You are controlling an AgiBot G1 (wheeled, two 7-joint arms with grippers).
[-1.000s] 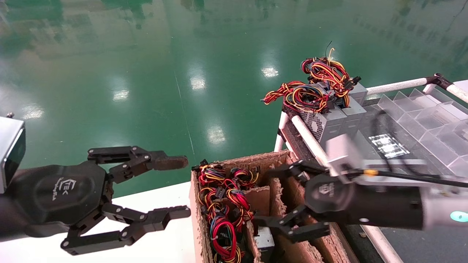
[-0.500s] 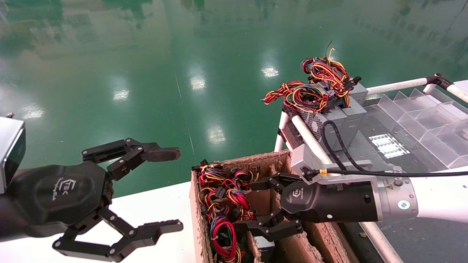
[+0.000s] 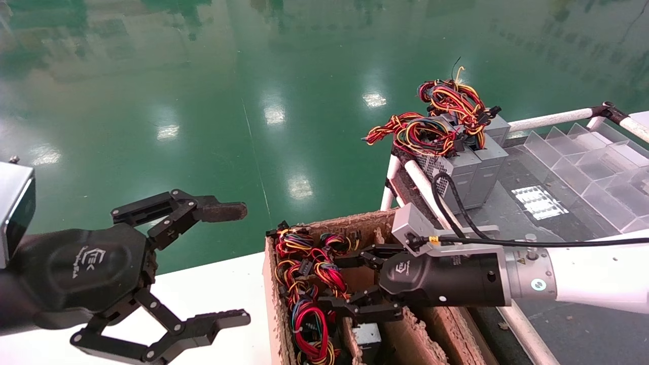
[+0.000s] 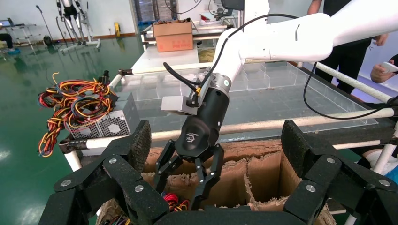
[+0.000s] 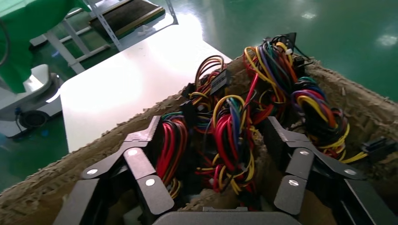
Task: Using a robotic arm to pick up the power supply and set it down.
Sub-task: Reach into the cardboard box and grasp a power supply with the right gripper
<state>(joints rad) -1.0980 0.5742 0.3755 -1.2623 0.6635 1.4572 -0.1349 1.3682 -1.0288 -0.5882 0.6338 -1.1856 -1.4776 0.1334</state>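
The power supply sits in the left column of a torn cardboard box (image 3: 267, 284). Its mostly red wire bundle (image 3: 310, 304) fills the slot and hides its body. My right gripper (image 3: 334, 283), black with a TEK logo and a pale grey wrist block, reaches into the box from the right. It is open, with its fingers on either side of the red, yellow and blue wires (image 5: 225, 136) and nothing gripped. The left wrist view shows the right gripper (image 4: 180, 192) tilted down over the box dividers. My left gripper (image 3: 230, 266) hangs open to the left of the box.
Other grey power supplies (image 3: 471, 162) with yellow-orange wires stand on the rack at the back right, behind a white pipe rail (image 3: 426, 187). Clear plastic dividers (image 3: 598, 167) lie further right. A white table (image 3: 213, 289) lies under the left gripper. A grey metal piece (image 3: 366, 338) shows in a neighbouring slot.
My right gripper has moved left and down into the box until its fingers flank the wire bundle. The left gripper's fingers have spread a little wider.
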